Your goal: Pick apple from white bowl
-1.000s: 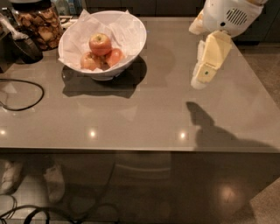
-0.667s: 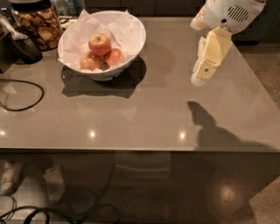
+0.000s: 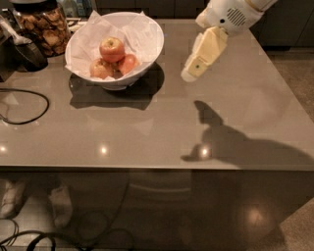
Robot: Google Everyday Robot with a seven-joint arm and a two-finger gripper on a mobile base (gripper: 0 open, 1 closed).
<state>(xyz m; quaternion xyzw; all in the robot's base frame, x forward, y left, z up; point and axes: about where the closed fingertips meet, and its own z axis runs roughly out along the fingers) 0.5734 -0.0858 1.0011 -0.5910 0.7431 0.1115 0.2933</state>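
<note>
Tool [image 3: 190, 73] hanging upper right of centre, apart from white bowl [image 3: 149, 59].
Apple [image 3: 112, 49] topmost in bowl; tool open; arm [image 3: 230, 14] cut off above.

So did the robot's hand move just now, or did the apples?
The hand swung left over the table, closer to the white bowl, and now hangs in the air beside it. It has grabbed nothing. The apple, the other apples, the bowl and the snack jar stayed put.
</note>
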